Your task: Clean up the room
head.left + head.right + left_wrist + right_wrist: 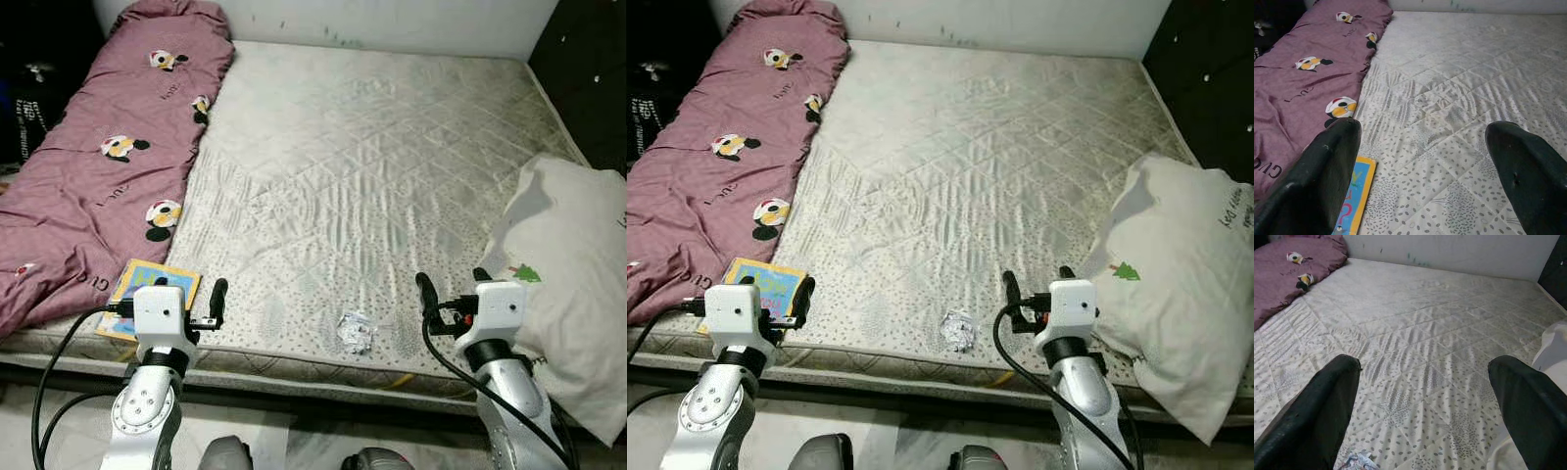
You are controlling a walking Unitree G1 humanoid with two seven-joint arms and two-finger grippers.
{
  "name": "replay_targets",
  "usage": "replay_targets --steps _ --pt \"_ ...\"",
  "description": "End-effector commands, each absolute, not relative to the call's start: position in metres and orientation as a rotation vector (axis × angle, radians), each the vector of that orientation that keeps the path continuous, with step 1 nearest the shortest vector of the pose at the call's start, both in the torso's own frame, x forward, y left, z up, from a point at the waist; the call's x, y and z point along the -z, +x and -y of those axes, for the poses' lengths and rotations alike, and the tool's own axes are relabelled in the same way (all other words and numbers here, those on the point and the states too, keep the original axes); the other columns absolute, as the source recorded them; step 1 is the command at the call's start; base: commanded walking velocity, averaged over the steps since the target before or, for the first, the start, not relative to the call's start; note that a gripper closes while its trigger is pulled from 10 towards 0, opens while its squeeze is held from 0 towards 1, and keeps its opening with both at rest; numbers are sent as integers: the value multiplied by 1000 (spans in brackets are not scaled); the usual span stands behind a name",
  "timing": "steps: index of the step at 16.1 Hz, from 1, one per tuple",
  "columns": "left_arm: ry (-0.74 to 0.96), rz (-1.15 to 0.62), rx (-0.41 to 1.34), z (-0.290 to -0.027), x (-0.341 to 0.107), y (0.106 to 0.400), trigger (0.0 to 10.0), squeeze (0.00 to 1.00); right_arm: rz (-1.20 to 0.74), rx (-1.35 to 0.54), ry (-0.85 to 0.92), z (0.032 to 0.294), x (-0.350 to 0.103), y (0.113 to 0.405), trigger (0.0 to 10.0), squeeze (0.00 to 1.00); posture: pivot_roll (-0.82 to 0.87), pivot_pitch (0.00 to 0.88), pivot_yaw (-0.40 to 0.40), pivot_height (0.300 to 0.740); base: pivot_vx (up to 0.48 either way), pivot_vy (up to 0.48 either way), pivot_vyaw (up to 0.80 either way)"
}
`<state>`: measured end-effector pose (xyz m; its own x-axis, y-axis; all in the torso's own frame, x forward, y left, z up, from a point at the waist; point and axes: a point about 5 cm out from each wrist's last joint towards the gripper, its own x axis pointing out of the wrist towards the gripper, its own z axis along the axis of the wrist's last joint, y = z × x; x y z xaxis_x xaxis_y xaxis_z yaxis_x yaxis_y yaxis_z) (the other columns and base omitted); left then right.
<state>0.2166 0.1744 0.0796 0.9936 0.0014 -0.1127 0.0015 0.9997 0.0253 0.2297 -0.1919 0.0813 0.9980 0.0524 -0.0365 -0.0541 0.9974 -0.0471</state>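
A: What is on the bed [392, 166] at this moment?

B: A bare mattress, mostly. A purple quilt [98, 166] lies along the robot's left side, and a white pillow [573, 284] hangs over the edge on its right. A small book [147, 294] with a bright cover lies at the near edge, just beside the quilt. A crumpled wrapper [355, 331] lies near the front edge, between the two arms.

A: And the grippers?

B: Both are raised over the near edge of the mattress. The left gripper [186, 294] is above the book; its fingers [1327, 181] stand wide apart and hold nothing. The right gripper [453, 289] is between the wrapper and the pillow, also spread wide and empty. In the right wrist view the wrapper [1357, 462] shows low between the fingers [1322, 416].

A: So which step is in hand?

B: I judge it is the start of a pick. Nothing is grasped yet. The wrapper looks like the clear piece of rubbish, and the right gripper is the nearer one.

A: What does the next move call for?

B: The right gripper should go down and a little toward the robot's left, until the wrapper sits between the fingers, and then close. The wrapper is thin and light, so the fingertips must come close to the mattress. The book can be taken by the left gripper afterwards.
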Motion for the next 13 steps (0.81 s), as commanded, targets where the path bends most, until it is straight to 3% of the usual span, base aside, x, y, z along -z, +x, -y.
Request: replay_targets --steps 1,13 --pt "29 -109 -3 -176 -82 214 10000 0 -35 -35 -40 195 -83 227 10000 0 9 153 -29 740 0 0 0" --pt "37 -113 2 -174 -84 215 10000 0 -50 -59 -23 193 -86 224 10000 0 -1 161 -41 630 0 0 0"
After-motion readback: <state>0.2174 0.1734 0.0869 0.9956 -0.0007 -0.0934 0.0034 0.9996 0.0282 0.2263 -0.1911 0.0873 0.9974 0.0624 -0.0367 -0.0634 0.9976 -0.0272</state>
